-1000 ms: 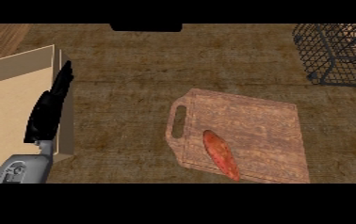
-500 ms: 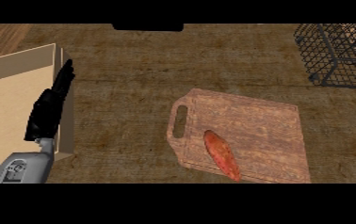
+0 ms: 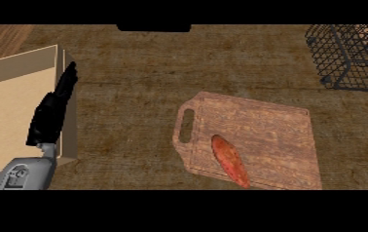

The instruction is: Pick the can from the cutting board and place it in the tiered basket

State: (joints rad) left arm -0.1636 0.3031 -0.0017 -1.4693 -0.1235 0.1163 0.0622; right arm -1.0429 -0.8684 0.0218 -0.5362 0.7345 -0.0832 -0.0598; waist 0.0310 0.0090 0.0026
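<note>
worktop (image 3: 144,80): brown, rough grain, fills most of the head view

cutting board (image 3: 273,128): wooden, flat on the worktop in the lower right half, turned a bit so the edges sit skewed to the view

handle slot (image 3: 187,125): cut through the cutting board's left side, running up and down

task item: long reddish-orange thing (image 3: 230,160), tbh looks more like a flat sliver than a can from up here. Lying on the cutting board in its lower left part, just right of the handle slot's bottom end. Slanted, upper end pointing up-left, lower end down by the board's near edge. Well apart from the left hand.

wire basket (image 3: 338,55): dark mesh, top right corner, partly cut off by the edge of the view. Well apart from the cutting board, with a strip of bare worktop between them. Contents too dark to make out.

left hand (image 3: 54,111): black, far left, fingers straight and together pointing up the view. Relaxed, holding nothing, just resting there.

left forearm (image 3: 25,172): grey, coming in at the lower left corner

right hand: doesn't show anywhere, so no telling what the fingers are doing

box (image 3: 25,94): tan, against the left edge, with the left hand lined up along its right wall. Can't tell if touching or only overlapping in view.

dark block (image 3: 155,27): top centre, at the far edge of the worktop, no idea what exactly
</note>
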